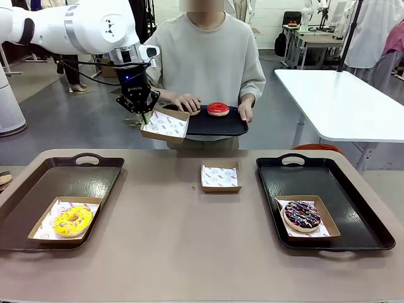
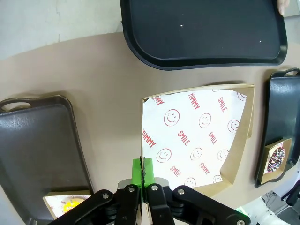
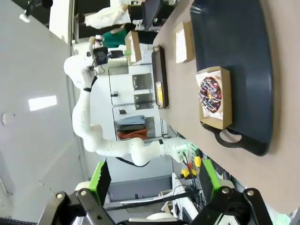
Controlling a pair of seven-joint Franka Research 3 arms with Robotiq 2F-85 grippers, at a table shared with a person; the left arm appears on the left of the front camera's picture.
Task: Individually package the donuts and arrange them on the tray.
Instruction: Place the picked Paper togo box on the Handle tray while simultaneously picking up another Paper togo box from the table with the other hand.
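donuts sit in 3 places: yellow donut boxed on the left tray, sprinkled purple donut boxed on the right tray, red donut loose on the small tray the person holds up across the table. left gripper is clamped tight on 1 wall of an empty paper-lined box, in the air just beside that small tray. to do this well, hold the box level and steady, open top toward the person's hand, so a donut can go in without tipping it. right gripper gapes wide, holding nothing.
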